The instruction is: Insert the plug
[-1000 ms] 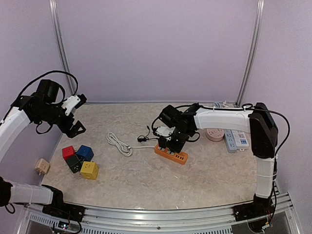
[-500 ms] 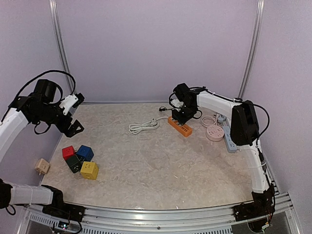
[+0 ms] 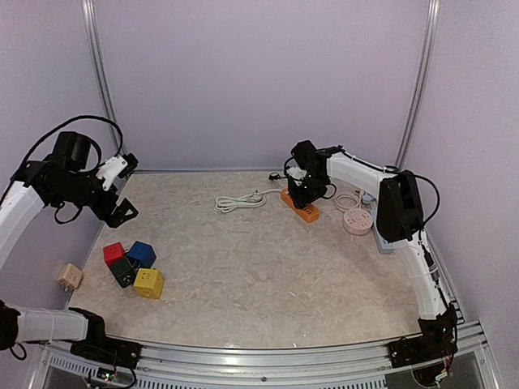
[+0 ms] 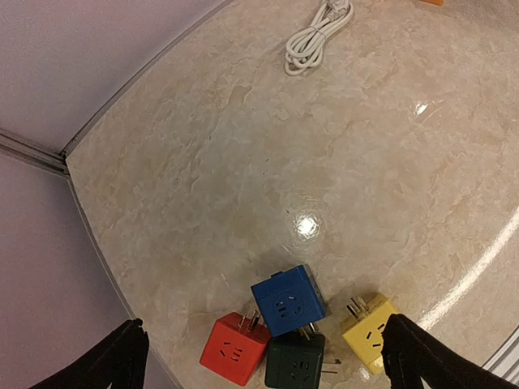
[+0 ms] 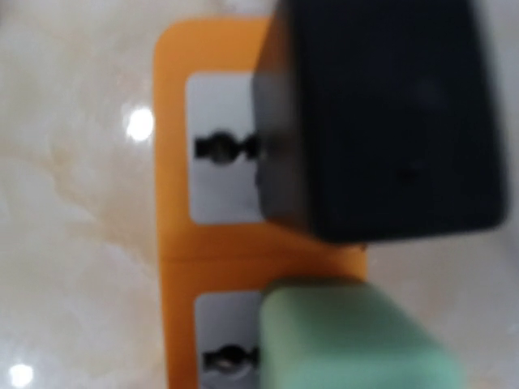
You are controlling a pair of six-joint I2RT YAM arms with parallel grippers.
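Observation:
An orange power strip [image 3: 302, 209] lies at the back right of the table, its white cable [image 3: 239, 200] coiled to its left. My right gripper [image 3: 302, 193] sits right on top of the strip. In the right wrist view the orange strip [image 5: 174, 243] runs down the middle of the frame. A blurred black block [image 5: 381, 113], apparently the plug, stands over the strip's upper socket. A blurred pale green shape [image 5: 340, 336] covers the lower socket, with a band of orange between the two. Its jaws cannot be made out. My left gripper [image 3: 128, 190] hangs open and holds nothing.
Red [image 4: 233, 348], blue [image 4: 288, 300], dark green [image 4: 296, 363] and yellow [image 4: 369, 332] cube adapters cluster under the left gripper. A beige adapter [image 3: 70, 276] lies at the left edge. A pink round strip [image 3: 357, 220] and pale strips [image 3: 387, 233] lie near the right wall.
The right gripper has travelled from mid-table to the back right, and the orange strip and its white cable have come along with it. The left arm has barely moved.

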